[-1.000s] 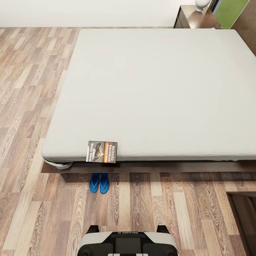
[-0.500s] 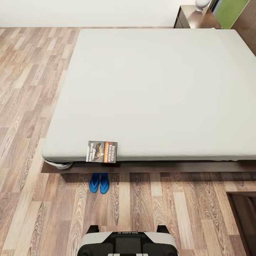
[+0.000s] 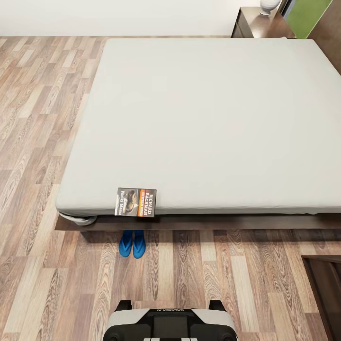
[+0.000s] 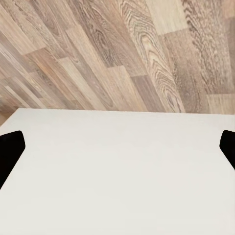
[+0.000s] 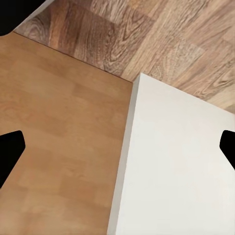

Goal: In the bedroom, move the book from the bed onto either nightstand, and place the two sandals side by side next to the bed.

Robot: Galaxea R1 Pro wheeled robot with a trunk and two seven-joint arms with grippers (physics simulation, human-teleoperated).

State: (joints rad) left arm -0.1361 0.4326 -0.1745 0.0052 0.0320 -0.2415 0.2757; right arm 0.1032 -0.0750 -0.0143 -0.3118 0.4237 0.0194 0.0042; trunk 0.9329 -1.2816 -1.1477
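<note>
So the book (image 3: 136, 202) is sitting right at the near edge of the bed (image 3: 208, 118), close to its left corner, and it kinda hangs over the mattress edge a bit. Directly below it on the floor (image 3: 42, 142) are the two sandals (image 3: 132, 244), side by side and touching, heels tucked partly under the bed frame. A nightstand (image 3: 260, 23) sits at the far right corner of the bed with a pale vase (image 3: 268, 6) on top. The robot's base (image 3: 169, 323) is parked in front of the sandals.

Left pincer (image 4: 117, 149): black fingertips (image 4: 10, 149) at opposite edges of its wrist view, so spread wide, nothing between them, over a white panel. Right pincer (image 5: 117, 149) same deal, wide and empty.
</note>
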